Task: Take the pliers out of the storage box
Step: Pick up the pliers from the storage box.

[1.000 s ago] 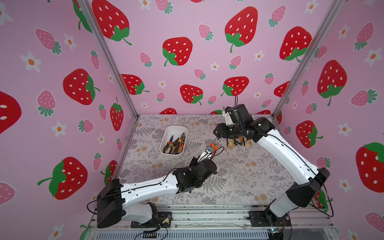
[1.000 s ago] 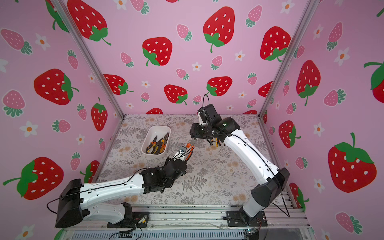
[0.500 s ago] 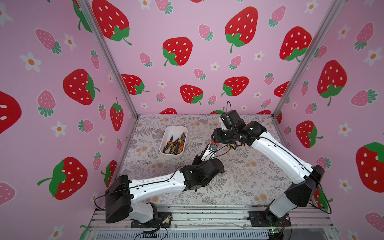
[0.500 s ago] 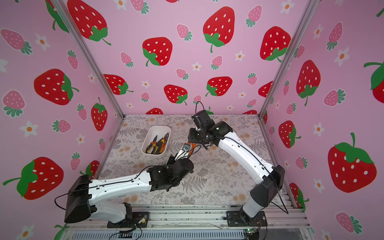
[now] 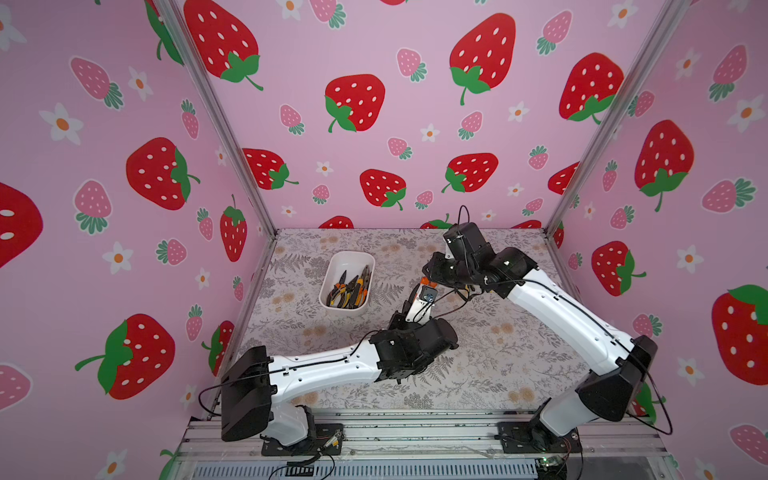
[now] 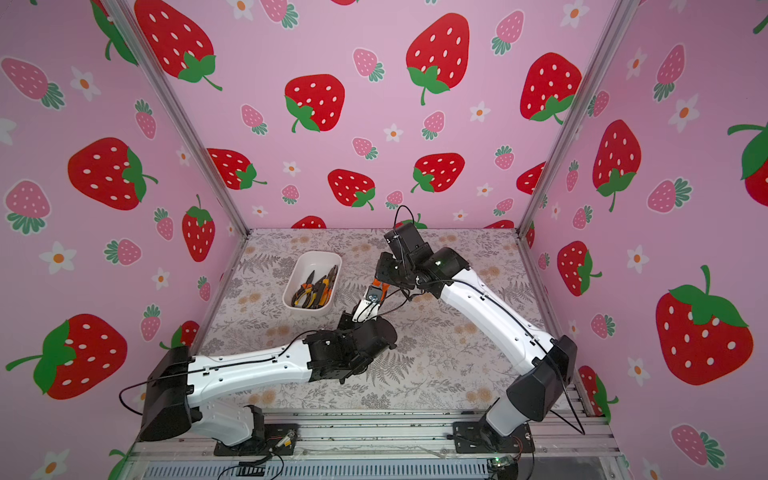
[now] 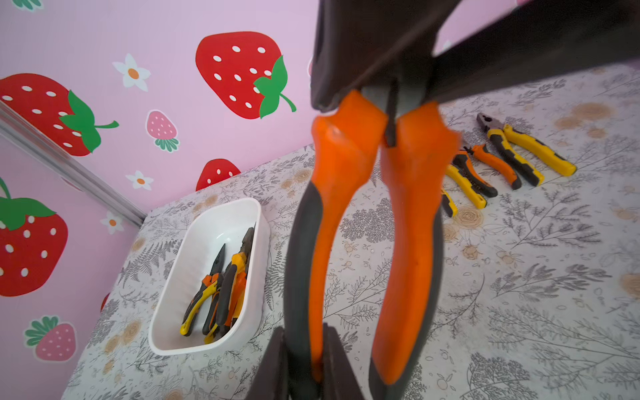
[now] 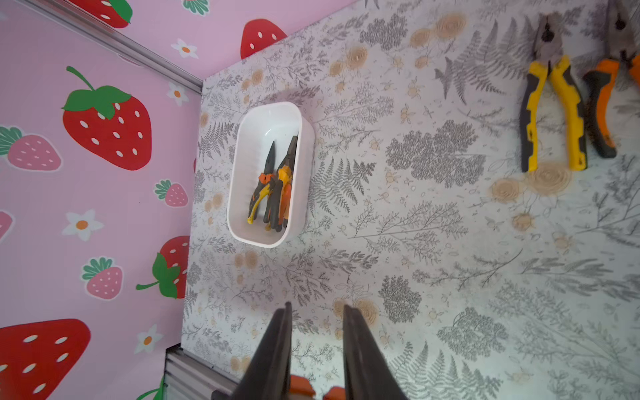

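Though half hidden — orange pliers [image 7: 330, 221].

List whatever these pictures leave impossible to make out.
- held pliers: head covered by the right gripper in the left wrist view.
- boxed pliers: their number, since they overlap inside the box in every view.
- table pliers: right arm mostly hides them in both top views; right wrist view's edge cuts one.

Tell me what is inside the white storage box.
The shallow white plastic box holds a pile of orange-, yellow- and black-handled pliers along one long wall. They overlap, hiding their count and the floor beneath.
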{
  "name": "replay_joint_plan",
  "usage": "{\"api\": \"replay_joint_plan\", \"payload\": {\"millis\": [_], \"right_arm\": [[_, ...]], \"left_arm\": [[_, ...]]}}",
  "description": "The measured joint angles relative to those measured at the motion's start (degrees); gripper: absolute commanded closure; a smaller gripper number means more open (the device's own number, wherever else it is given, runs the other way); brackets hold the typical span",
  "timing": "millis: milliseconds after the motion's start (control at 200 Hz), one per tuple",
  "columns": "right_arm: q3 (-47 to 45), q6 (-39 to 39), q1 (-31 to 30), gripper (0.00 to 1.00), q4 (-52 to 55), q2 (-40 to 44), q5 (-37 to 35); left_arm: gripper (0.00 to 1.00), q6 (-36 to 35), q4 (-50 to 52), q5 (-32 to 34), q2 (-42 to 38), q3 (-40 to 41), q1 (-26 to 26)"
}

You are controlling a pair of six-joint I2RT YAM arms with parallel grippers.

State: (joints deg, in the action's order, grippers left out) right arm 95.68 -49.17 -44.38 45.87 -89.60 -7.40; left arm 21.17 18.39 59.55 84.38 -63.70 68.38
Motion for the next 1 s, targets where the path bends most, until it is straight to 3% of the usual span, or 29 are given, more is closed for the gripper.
{"api": "replay_joint_plan", "payload": {"millis": [105,195,335,550,705,995], "right_arm": [[-0.7,-0.4,0.0,1.00,-0.2,0.3,-0.6],[-0.9,-0.2,-0.1,1.00,0.2,0.3,-1.4],[-0.7,2.7,0.0,1.00,3.2,0.0,-4.8],[1.5,7.7,3.1,1.00,6.5,-0.8,-8.1],[1.6,11.6,7.6,1.00,6.0,-2.6,-8.0],[4.1,21.6,12.6,1.00,1.7,-18.7,-1.7]], "left_arm": [[1.00,1.0,0.3,-0.7,0.0,0.0,0.3],[0.67,2.3,0.5,-2.7,0.0,0.0,0.3],[0.59,4.0,-1.5,-6.6,-2.7,0.0,0.5],[0.63,7.2,-3.1,-14.5,-11.2,2.8,0.7],[0.66,10.8,-0.4,-16.5,-16.6,8.5,1.9],[0.67,13.4,3.3,-16.0,-23.5,14.7,2.2]]}}
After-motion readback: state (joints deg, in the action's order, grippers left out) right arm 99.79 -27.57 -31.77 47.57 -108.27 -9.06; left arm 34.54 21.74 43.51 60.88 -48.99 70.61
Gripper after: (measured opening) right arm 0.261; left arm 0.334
